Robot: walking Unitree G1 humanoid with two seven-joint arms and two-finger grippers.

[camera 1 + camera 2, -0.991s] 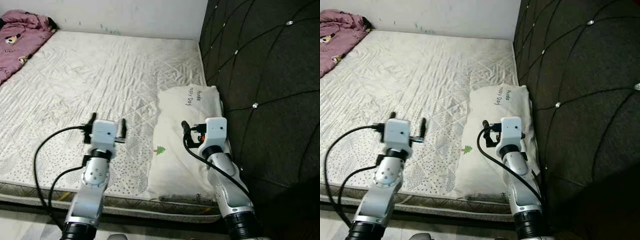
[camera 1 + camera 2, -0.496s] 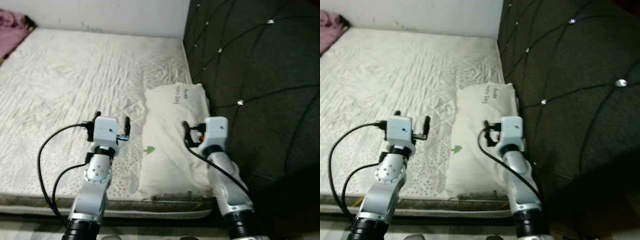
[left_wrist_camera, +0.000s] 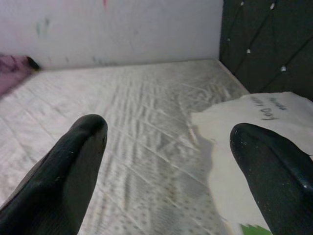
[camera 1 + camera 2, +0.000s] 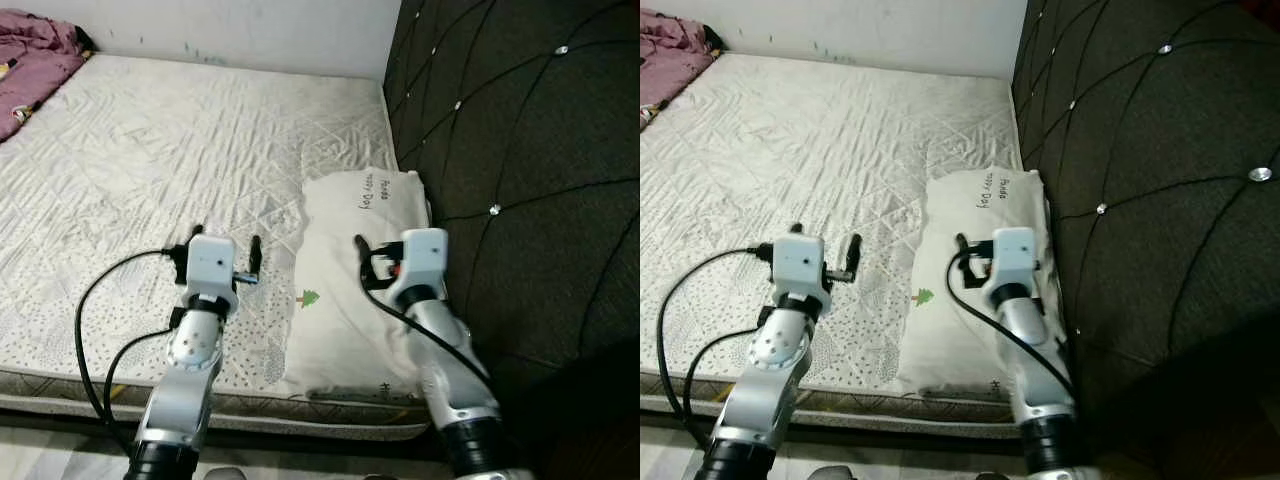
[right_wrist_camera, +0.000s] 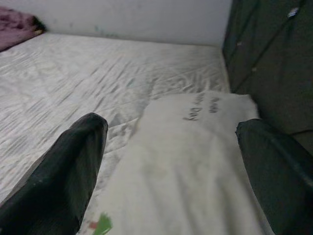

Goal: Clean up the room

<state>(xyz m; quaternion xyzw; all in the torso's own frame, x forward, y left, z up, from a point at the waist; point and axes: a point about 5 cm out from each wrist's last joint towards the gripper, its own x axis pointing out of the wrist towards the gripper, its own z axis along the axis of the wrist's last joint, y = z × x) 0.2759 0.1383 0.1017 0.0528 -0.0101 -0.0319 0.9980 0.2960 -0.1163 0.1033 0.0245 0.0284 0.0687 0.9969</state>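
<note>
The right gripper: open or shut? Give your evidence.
Open. The right gripper shows its two black fingers wide apart, the pillow visible between them.

- The quilted mattress point(image 4: 170, 150) lies broad and bare ahead of the left gripper point(image 4: 228, 243), whose fingers stand wide apart.
- The pillow point(image 4: 355, 280) lies under the right gripper point(image 4: 362, 255), also spread.
- The tufted headboard point(image 4: 520, 150) walls off the right, touching the pillow's edge.
- A pink blanket point(image 4: 30, 55) fills the far left corner.

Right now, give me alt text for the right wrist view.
A cream pillow with dark lettering and a small green tree print lies on a bare quilted mattress beside a dark tufted headboard. The right gripper is above the pillow, its two black fingers spread wide.
</note>
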